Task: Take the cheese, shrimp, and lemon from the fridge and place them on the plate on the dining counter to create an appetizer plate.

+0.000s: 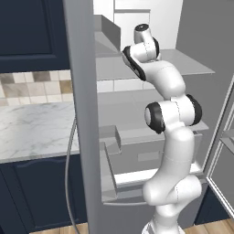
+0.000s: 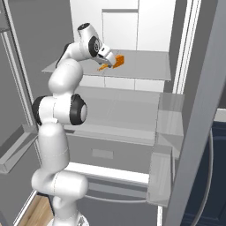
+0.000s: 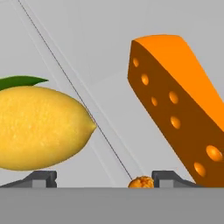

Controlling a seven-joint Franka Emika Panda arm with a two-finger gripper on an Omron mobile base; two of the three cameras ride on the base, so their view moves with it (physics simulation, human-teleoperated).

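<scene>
Lemon (image 3: 41, 131) left of cheese (image 3: 177, 109), shrimp (image 3: 141, 182) between

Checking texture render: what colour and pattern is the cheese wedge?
Bright orange cheese, its darker side face dotted with round holes. Clearest in the hand view.

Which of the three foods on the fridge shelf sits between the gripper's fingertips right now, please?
The shrimp: its small orange curl lies between the open finger tips of the gripper, while the lemon and the holed cheese flank them.
</scene>
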